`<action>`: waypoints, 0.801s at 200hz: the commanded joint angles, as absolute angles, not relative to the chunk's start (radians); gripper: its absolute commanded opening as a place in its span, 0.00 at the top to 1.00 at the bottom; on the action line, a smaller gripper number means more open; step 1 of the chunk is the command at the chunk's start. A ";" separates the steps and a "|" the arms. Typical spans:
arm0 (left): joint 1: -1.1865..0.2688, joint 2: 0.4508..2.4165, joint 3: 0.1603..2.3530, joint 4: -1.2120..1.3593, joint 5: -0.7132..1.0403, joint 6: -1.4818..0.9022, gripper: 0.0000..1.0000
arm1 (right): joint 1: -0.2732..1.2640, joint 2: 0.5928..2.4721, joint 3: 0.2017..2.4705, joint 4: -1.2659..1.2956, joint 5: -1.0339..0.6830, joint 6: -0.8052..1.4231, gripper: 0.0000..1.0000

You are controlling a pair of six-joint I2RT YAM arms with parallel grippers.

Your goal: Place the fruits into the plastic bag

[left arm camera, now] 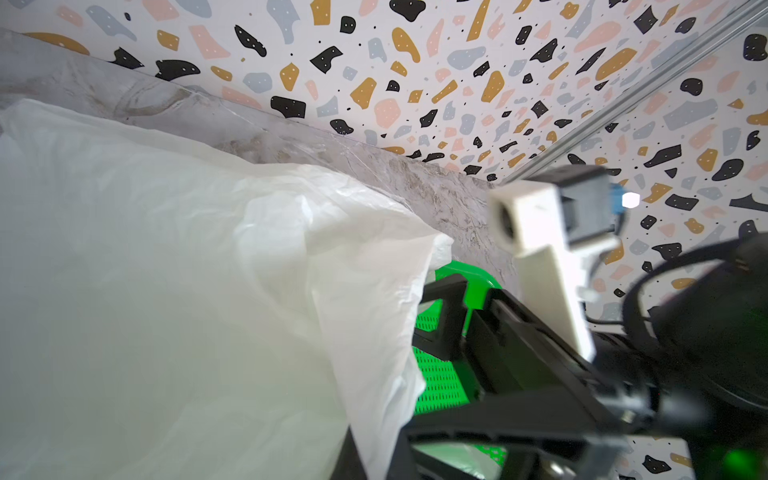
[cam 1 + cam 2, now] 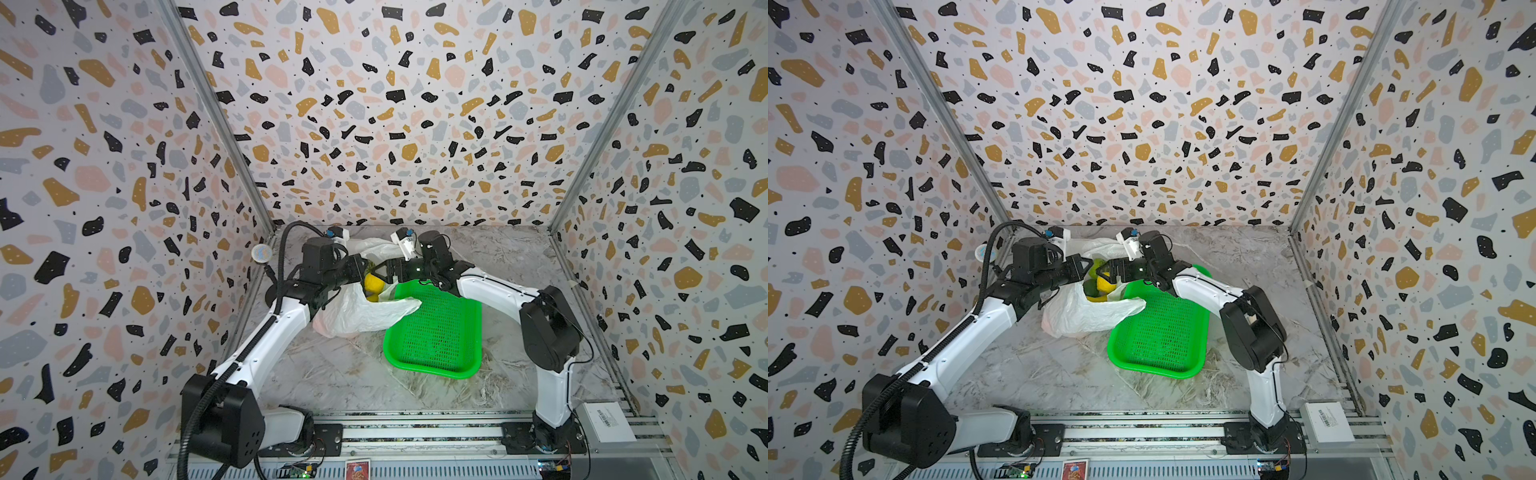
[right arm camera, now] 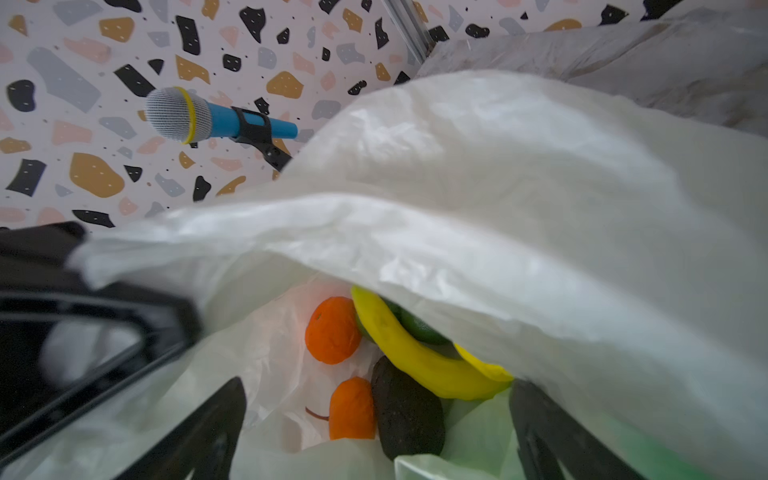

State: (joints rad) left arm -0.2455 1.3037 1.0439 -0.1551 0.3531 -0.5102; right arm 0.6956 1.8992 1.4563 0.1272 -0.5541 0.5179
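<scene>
The plastic bag lies slumped on the table. Its long axis runs from a closed bottom, below the left claw on the side of that arm's base, up to a mouth raised at the claw's tip. The left claw is closed, pinching the bag's upper rim and holding the film lifted. The mouth faces sideways, straight at the right claw, whose fingers stand wide apart at the opening with nothing between them. A loose flap of the bag drapes beneath the right claw onto the rim of the green tray.

The fruits sit inside the bag, just beyond the right claw's fingertips. An orange and a second orange lie near each other, with a dark avocado touching the second. The banana lies over the avocado, its long curve crosswise to the claw's reach. A green fruit is tucked behind it under the overhanging film. In both top views a yellow lemon-like fruit shows in the mouth between the two claws.

The back wall stands close beyond both claws, and a microphone sits by the side wall behind the left claw. Open table stretches back from the claws toward the arm bases.
</scene>
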 commanded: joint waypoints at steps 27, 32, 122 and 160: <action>-0.248 1.299 1.047 -0.147 0.329 -0.502 1.00 | 0.701 1.544 1.209 0.157 -0.485 0.438 0.00; -0.248 1.301 1.048 -0.148 0.329 -0.502 1.00 | 0.702 1.526 1.193 0.145 -0.481 0.421 0.00; -0.248 1.319 1.075 -0.176 0.317 -0.485 1.00 | 0.750 1.411 1.069 -0.198 -0.393 0.077 0.08; -0.248 1.334 1.089 -0.179 0.319 -0.483 1.00 | 0.752 1.443 1.067 -0.189 -0.366 0.057 0.08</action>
